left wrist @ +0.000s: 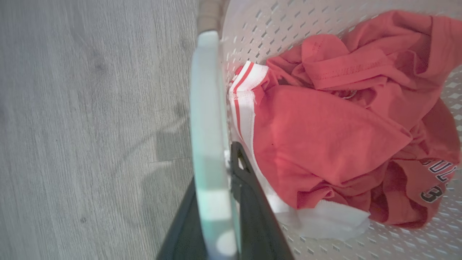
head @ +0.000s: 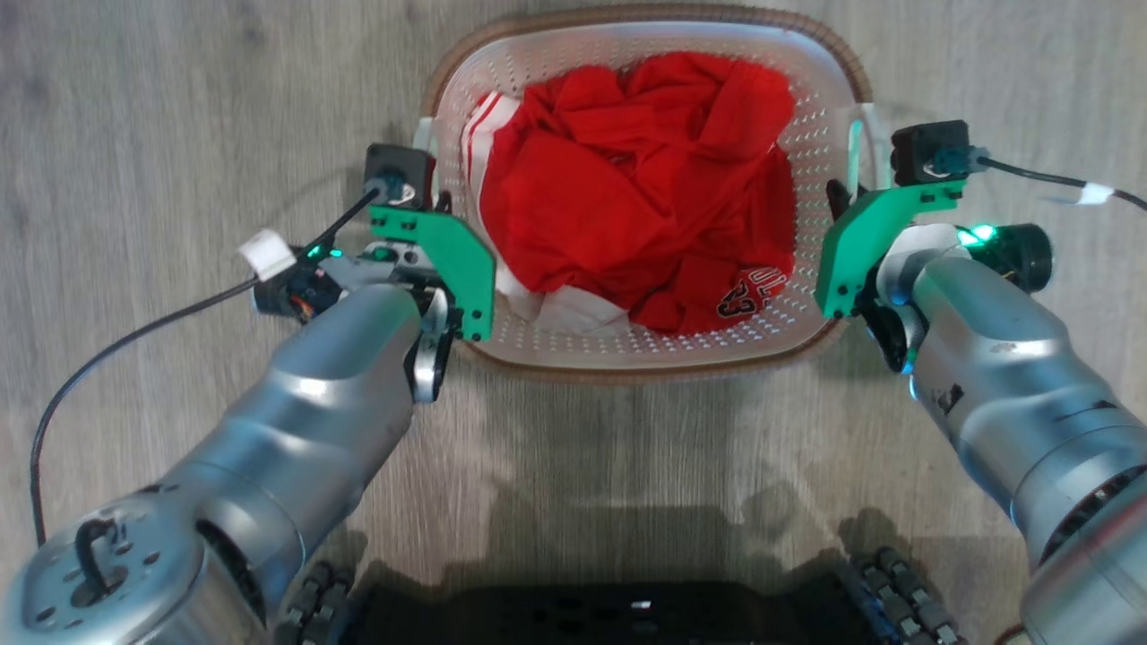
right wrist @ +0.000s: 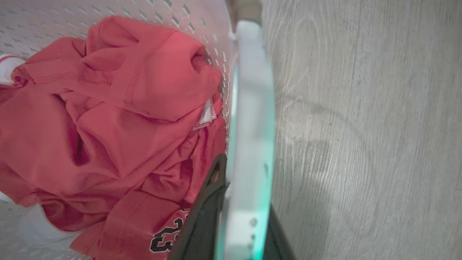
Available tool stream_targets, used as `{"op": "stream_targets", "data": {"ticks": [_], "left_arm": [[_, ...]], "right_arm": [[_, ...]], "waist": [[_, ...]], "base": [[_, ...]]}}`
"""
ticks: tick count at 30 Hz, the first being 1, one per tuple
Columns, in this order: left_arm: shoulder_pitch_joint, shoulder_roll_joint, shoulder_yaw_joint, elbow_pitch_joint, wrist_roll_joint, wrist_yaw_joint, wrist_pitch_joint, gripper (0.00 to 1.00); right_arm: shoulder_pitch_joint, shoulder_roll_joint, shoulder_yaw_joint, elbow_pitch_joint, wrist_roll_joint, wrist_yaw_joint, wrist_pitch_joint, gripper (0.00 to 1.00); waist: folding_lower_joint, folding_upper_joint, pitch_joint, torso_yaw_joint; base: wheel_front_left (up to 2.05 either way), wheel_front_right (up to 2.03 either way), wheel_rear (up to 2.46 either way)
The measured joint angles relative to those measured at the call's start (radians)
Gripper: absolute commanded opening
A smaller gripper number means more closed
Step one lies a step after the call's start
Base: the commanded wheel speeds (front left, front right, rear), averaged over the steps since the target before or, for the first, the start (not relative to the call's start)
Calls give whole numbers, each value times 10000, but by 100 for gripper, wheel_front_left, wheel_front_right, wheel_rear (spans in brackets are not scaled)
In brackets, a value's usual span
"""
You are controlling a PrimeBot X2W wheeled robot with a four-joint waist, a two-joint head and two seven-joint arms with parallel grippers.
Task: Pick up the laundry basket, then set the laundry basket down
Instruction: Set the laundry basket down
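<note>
We see the laundry basket [head: 811,134] mouth up, long axis left to right before us; left gripper [head: 439,202] clamps its left handle [left wrist: 207,108], right gripper [head: 838,193] its right handle [right wrist: 252,108].

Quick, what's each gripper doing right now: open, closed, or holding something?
Left gripper: closed on the left handle of the laundry basket.
Right gripper: closed on the basket's right handle.

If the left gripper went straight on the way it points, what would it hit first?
The left gripper straddles the handle of the laundry basket; sliding along it, it would likely meet the brown rim where the handle ends.
</note>
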Motion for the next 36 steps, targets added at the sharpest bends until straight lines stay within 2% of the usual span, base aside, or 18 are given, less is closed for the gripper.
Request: {"op": "stream_targets", "data": {"ticks": [11,16,24,32,33,36], "left_arm": [[-216,113,-6,-907,253,932,303,0],[-316,138,-8,-1116,290,1137,420,0],[-362,173,-4,-1243,393,1231,506,0],[-527,150,-6,-913,391,895,493,0],[-536,148,-6,-876,389,867,491,0],[-570,136,-6,-811,326,865,449,0]], "right_arm": [[-224,-186,-132,2,-165,0,-113,0],[-247,-205,-174,10,-203,0,-127,0],[-394,-207,-201,33,-293,0,-125,0],[-439,-199,-268,25,-380,0,-182,0],[-446,-194,-270,25,-380,0,-201,2],[-466,-192,-280,19,-462,0,-215,22]], "waist": [[-2,1,884,227],[-1,0,1134,214],[-2,1,1259,180],[-2,1,1363,126],[-2,1,1372,121],[-2,1,1389,121]], "base": [[0,0,0],[0,0,0],[0,0,0],[0,0,0],[0,0,0],[0,0,0]]}}
